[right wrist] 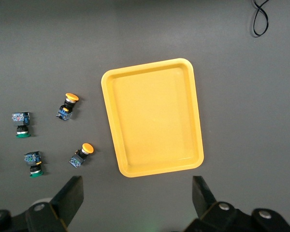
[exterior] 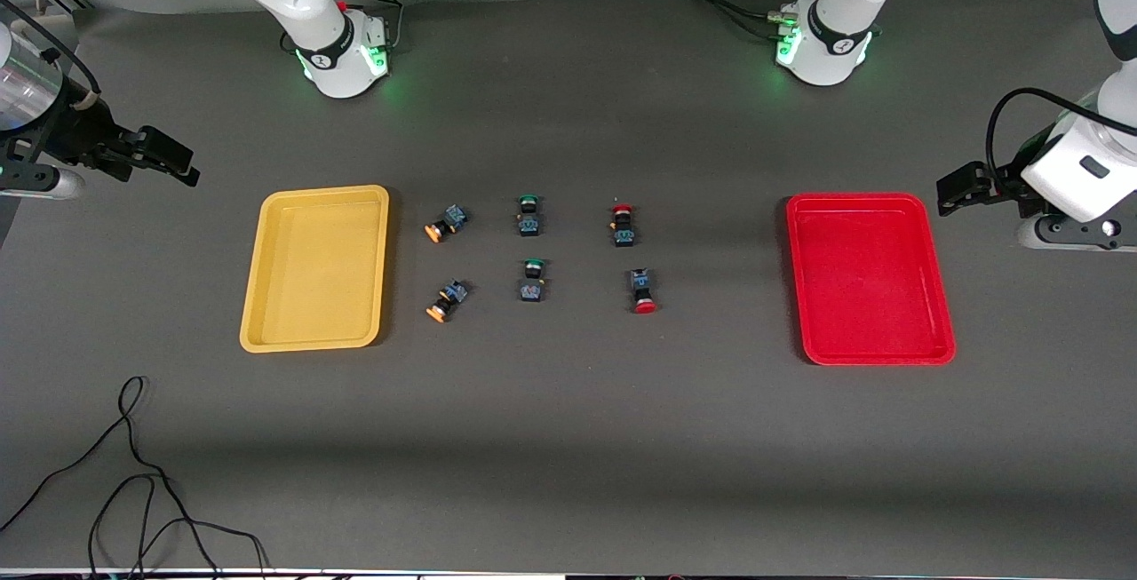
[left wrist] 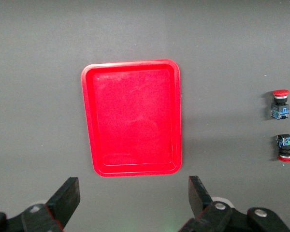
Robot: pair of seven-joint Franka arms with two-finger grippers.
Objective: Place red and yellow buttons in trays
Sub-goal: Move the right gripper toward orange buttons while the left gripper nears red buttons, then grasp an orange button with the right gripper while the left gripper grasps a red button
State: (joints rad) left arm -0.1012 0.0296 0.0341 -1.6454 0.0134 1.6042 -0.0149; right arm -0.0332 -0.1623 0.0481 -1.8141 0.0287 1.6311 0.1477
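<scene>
Your right gripper (exterior: 182, 170) hovers spread and empty at the table's edge by the yellow tray (exterior: 316, 269); two yellow buttons (exterior: 444, 223) lie just past that tray. Left gripper (exterior: 949, 194), parted, waits beside the red tray (exterior: 869, 278), red buttons (exterior: 623, 225) past it.

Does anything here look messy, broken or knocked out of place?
Nothing looks broken or spilled. The six buttons lie in neat pairs between the empty yellow tray and red tray; only the two yellow buttons lie slightly askew. Both hands, left and right, wait open at the table's ends.
</scene>
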